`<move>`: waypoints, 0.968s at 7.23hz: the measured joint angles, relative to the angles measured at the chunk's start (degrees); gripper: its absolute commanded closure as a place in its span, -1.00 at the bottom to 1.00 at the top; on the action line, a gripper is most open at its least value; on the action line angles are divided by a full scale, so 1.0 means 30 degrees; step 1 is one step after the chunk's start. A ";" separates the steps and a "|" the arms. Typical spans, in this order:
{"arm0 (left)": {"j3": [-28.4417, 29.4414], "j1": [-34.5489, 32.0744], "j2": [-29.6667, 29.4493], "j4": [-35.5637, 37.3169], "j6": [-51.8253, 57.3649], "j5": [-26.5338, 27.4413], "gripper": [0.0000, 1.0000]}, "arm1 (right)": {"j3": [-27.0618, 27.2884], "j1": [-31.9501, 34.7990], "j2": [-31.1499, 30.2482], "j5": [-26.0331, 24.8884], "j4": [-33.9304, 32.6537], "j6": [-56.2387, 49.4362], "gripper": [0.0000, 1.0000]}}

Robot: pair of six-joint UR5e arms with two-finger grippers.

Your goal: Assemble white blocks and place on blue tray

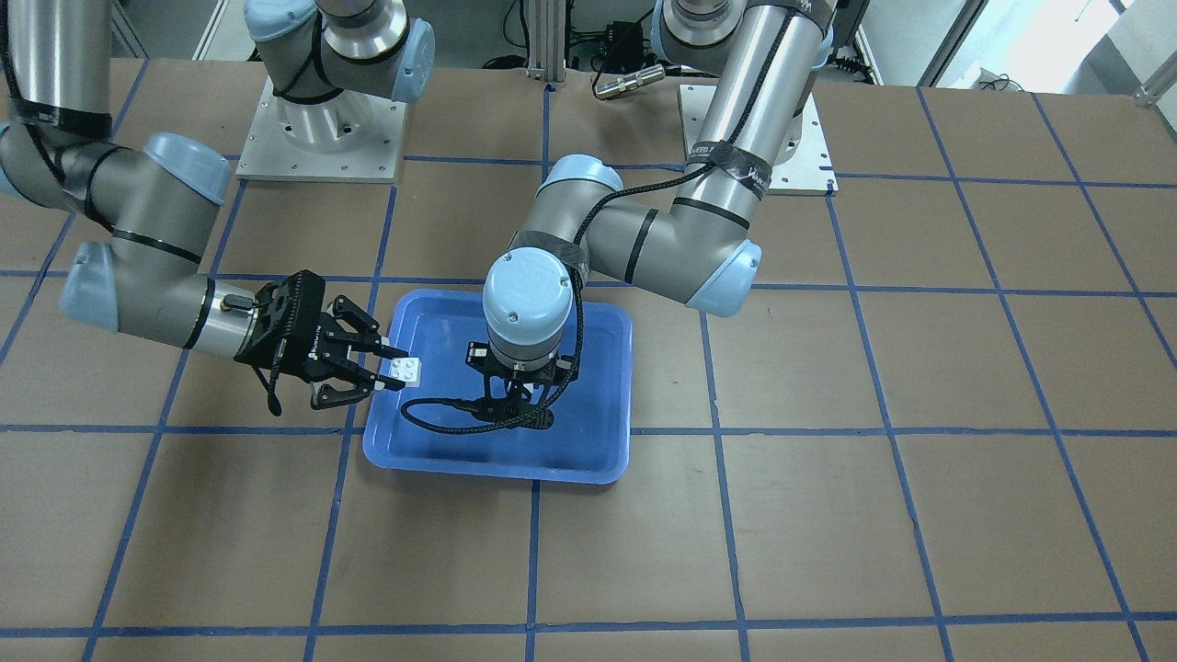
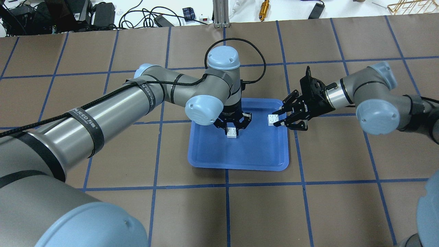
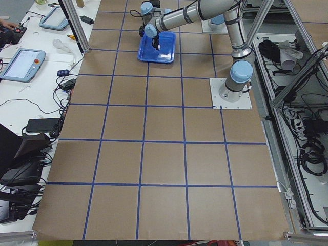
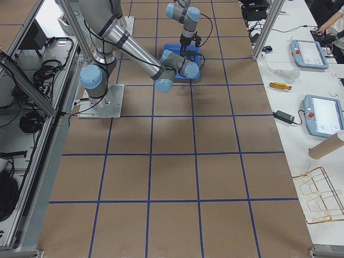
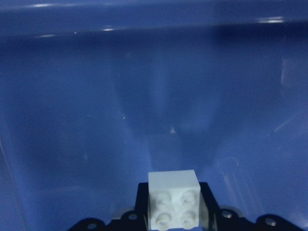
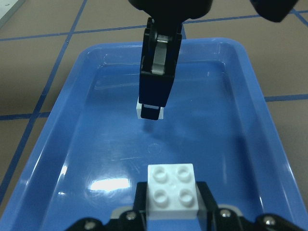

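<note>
The blue tray [image 2: 240, 161] lies mid-table; it also shows in the front view [image 1: 497, 464]. My left gripper [image 2: 232, 129] points straight down over the tray's middle and is shut on a white block [image 2: 232, 132], held just above the tray floor. The left wrist view shows that block [image 5: 173, 199] between the fingers. My right gripper [image 2: 279, 118] reaches in slanting downward over the tray's edge on my right and is shut on the second white block [image 2: 273, 119], studs up. The right wrist view shows this block [image 6: 172, 187] and, farther in, the left gripper's block [image 6: 150, 111]. The two blocks are apart.
The brown table [image 2: 308, 212] carries a grid of blue tape lines. The left arm's black cable [image 1: 441, 416] loops low over the tray. The arm bases [image 1: 322, 138] stand on plates at the robot's side. Cables and tools [image 2: 264, 8] lie beyond the far edge.
</note>
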 measured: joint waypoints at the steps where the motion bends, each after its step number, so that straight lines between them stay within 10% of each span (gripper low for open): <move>1: -0.0075 0.0000 -0.0032 -0.0004 -0.0031 -0.0001 0.12 | 0.0748 0.0236 0.0089 0.0171 -0.1487 0.0621 1.00; 2: -0.0118 -0.0001 -0.0018 -0.0005 -0.0126 -0.0001 -0.76 | 0.1075 0.0591 0.0358 0.0329 -0.2544 0.0998 1.00; 3: -0.0131 -0.0001 -0.0001 -0.0006 -0.0214 -0.0001 -1.00 | 0.1190 0.0927 0.0820 0.0512 -0.3423 0.1240 1.00; 7: -0.0115 0.0022 0.0400 -0.0018 -0.0525 0.0022 -1.00 | 0.1835 0.2055 0.1781 0.0645 -0.7385 0.4394 1.00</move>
